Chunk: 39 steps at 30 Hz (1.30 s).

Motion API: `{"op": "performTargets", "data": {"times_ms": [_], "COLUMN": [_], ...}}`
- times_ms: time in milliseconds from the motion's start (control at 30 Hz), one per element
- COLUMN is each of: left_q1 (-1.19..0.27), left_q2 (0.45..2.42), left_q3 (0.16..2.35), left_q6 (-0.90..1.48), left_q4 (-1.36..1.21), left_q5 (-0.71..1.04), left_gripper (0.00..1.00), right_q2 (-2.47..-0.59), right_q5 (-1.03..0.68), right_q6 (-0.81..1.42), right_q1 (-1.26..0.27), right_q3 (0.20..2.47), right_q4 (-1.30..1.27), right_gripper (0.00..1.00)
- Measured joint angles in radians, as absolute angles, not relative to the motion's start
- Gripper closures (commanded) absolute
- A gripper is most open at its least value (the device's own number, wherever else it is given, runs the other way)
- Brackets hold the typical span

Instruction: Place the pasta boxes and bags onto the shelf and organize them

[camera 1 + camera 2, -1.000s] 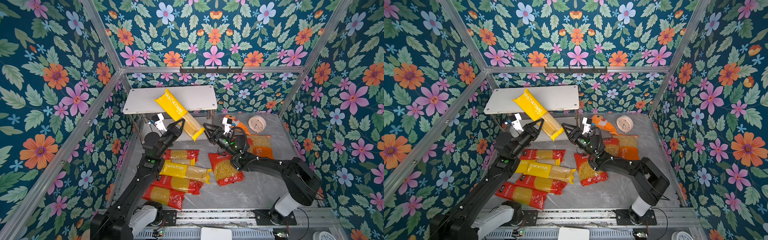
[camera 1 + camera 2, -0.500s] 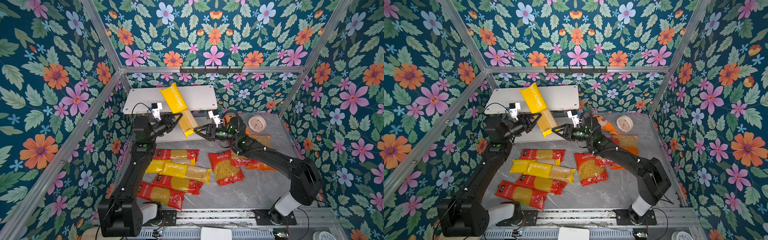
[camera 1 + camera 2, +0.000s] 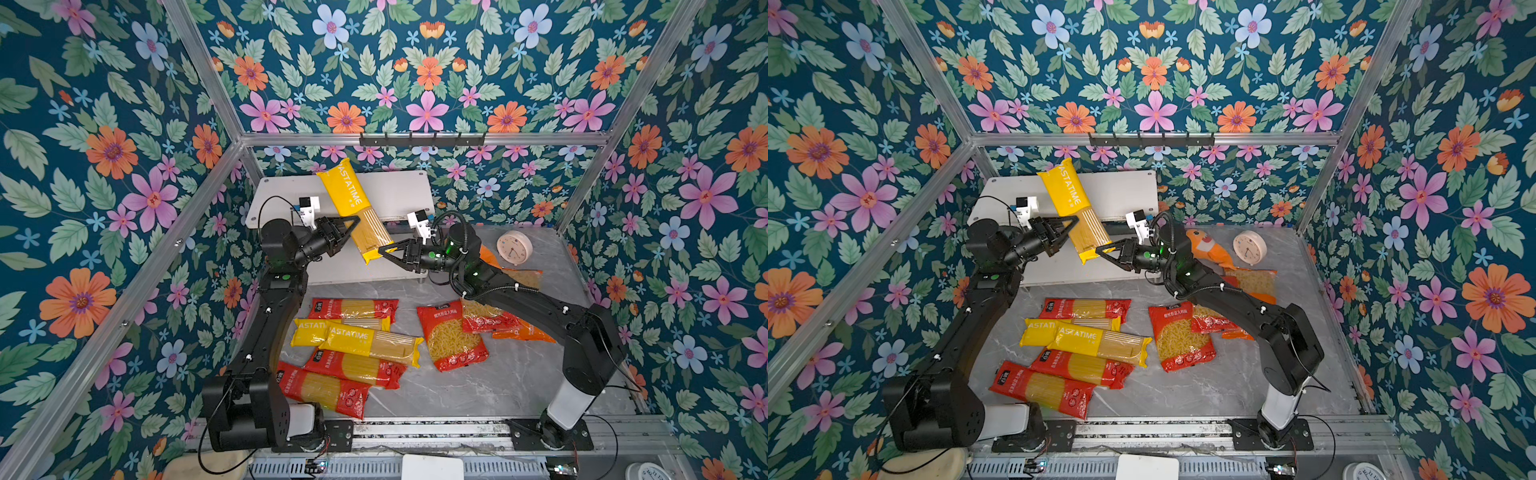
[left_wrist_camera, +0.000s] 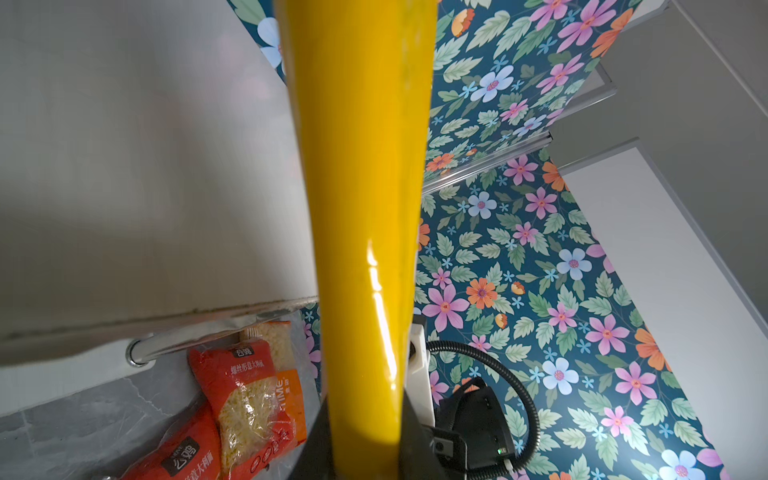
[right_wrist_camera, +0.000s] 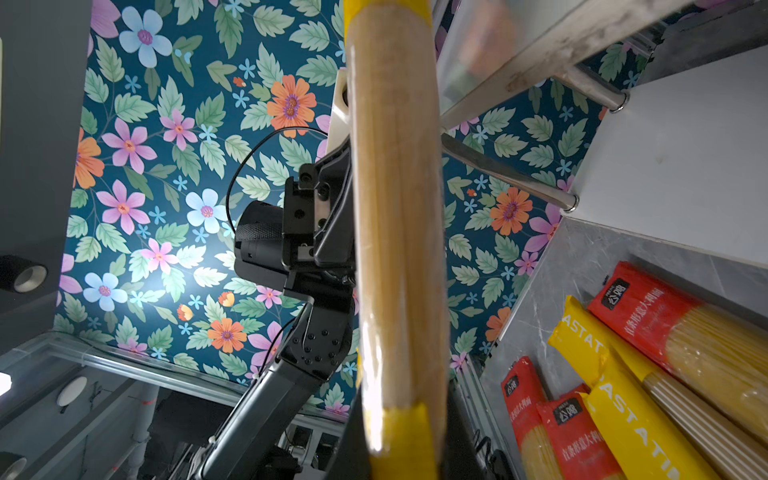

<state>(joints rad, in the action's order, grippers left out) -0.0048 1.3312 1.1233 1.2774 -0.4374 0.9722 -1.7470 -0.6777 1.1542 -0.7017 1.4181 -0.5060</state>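
On the grey table (image 3: 478, 386), two yellow spaghetti packs (image 3: 357, 338) and three red spaghetti packs (image 3: 353, 368) are piled by the left arm. Two red pasta bags (image 3: 451, 336) and an orange bag (image 3: 523, 332) are partly hidden under the right arm. A fish toy (image 3: 1208, 249) and a small clock (image 3: 514, 248) are seen beside the shelf (image 3: 399, 193). A black hook rail (image 3: 419, 139) is fixed to the wall above it. The held yellow pack (image 3: 353, 208) is kept up in the air and tilted. Its top end is over the shelf's top board, and its bottom end is out in front. The left gripper (image 3: 351, 228) is closed on the pack's middle, with a finger pressed on each side. The right gripper (image 3: 383, 252) is pinched on the pack's bottom end. The pack is thus gripped in two places, higher up by the left gripper and lower down by the right.
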Motion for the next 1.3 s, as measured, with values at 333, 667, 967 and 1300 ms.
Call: {"op": "performTargets", "data": {"times_ms": [333,667,967,1300], "left_q1": [0.019,-0.015,-0.039,-0.037], "left_q2": [1.161,1.002,1.029,1.055], "left_q3": [0.909,0.731,0.736,0.818], "left_q6": [1.358,1.374,1.388,1.374], "left_q4": [-0.570,-0.629,-0.649,-0.574], "left_q5": [0.819,0.558,0.471,0.439], "left_gripper": [0.21,0.30,0.55,0.28], "right_q2": [-1.822,-1.969,-1.959,-1.863], "right_q5": [-0.414,-0.175,-0.146,-0.166], "right_q6": [1.270,1.317,1.304,1.300], "right_q1": [-0.798,-0.901,-0.917,-0.884], "right_q3": [1.545,1.784,1.771,1.610], "right_q4": [-0.443,-0.330,-0.335,-0.379], "right_gripper": [1.00,0.93,0.63,0.45]}}
